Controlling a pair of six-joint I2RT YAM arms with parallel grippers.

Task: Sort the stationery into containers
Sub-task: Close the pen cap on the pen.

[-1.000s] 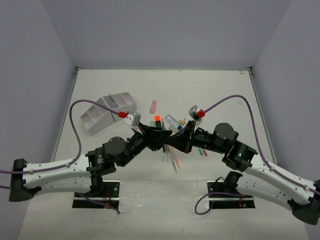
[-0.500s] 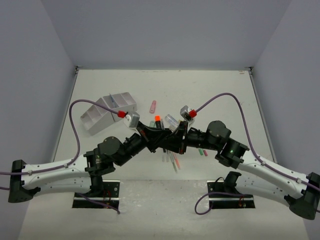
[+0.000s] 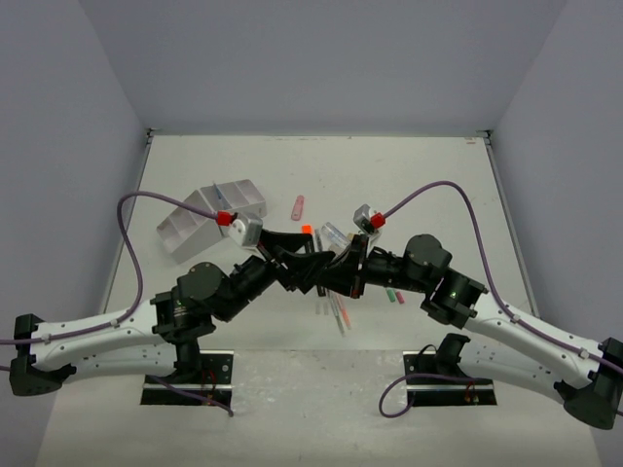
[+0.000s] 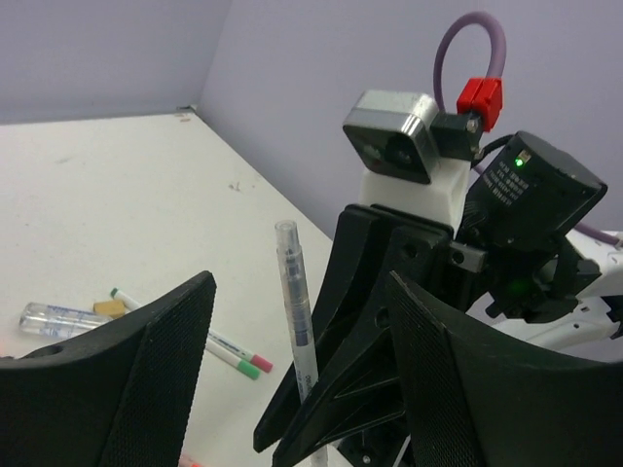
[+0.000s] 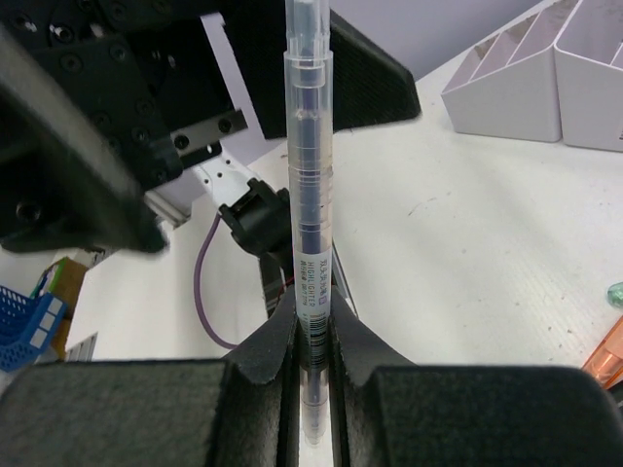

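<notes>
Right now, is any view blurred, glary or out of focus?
Top external: even light, soft shadows, no glare. Left wrist: foreground fingers slightly soft, clear pen crisp. Right wrist: pen label readable, no glare.

The left arm (image 3: pixel 97 331) and right arm (image 3: pixel 531 336) share white lower links, black joints and wrists, and black base plates (image 3: pixel 185 391). A purple cable (image 4: pixel 477 18) loops from each to a red plug (image 4: pixel 479 95) beside a silver-and-white wrist camera (image 4: pixel 389 146). The fingers (image 4: pixel 467 389) are black with finely dimpled pads; the right arm's housing (image 4: pixel 535 195) bears white lettering and a green light (image 4: pixel 523 156)
</notes>
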